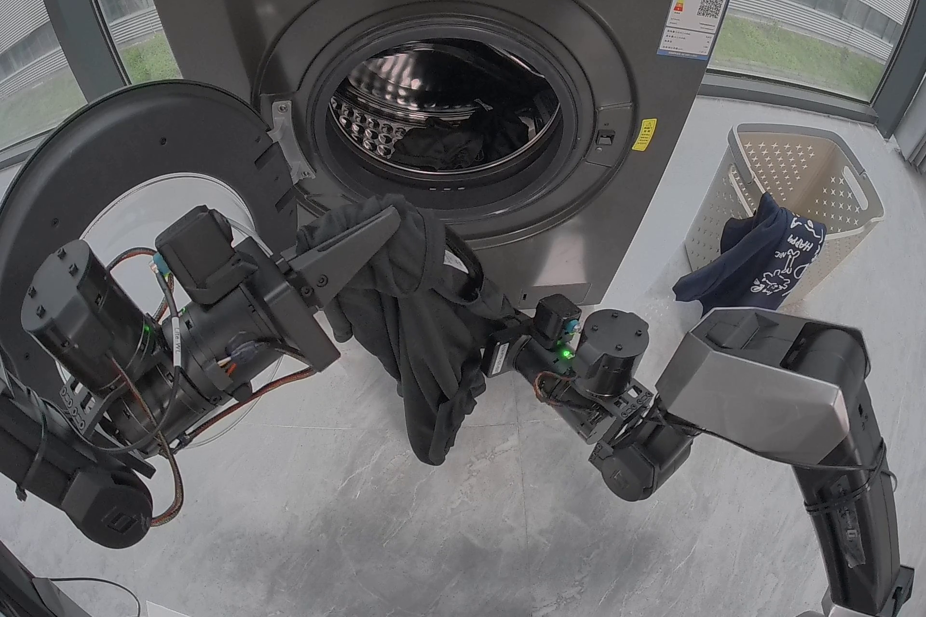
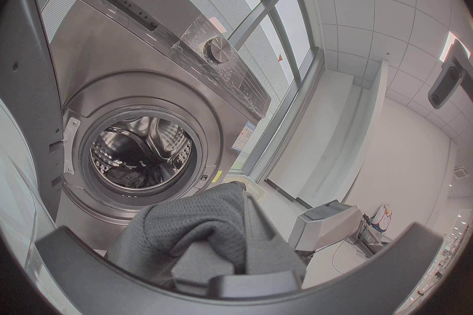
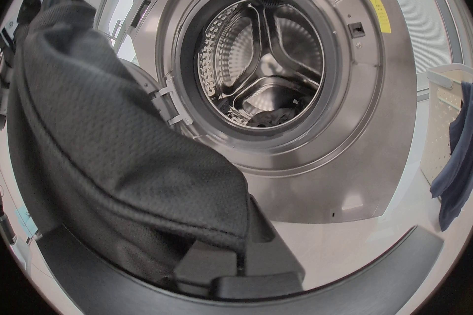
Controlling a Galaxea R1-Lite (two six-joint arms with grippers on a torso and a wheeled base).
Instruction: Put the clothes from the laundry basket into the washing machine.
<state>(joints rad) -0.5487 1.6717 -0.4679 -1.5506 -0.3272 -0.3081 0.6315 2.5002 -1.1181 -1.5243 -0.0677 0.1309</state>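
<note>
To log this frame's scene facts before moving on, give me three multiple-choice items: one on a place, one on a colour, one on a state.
1. Where does the laundry basket stand?
A) on the floor beside the washing machine, on the robot's right
B) on top of the machine
C) behind the machine

2. What colour is the garment hanging over the basket's rim?
A) red
B) navy blue
C) white

3. How is the machine's door?
A) shut
B) missing
C) swung open

Answers:
1 A: it sits on the floor by the machine's right side.
2 B: dark blue cloth with white print drapes the rim.
3 C: the drum shows, with dark clothes inside, and the door stands at the robot's left.
</note>
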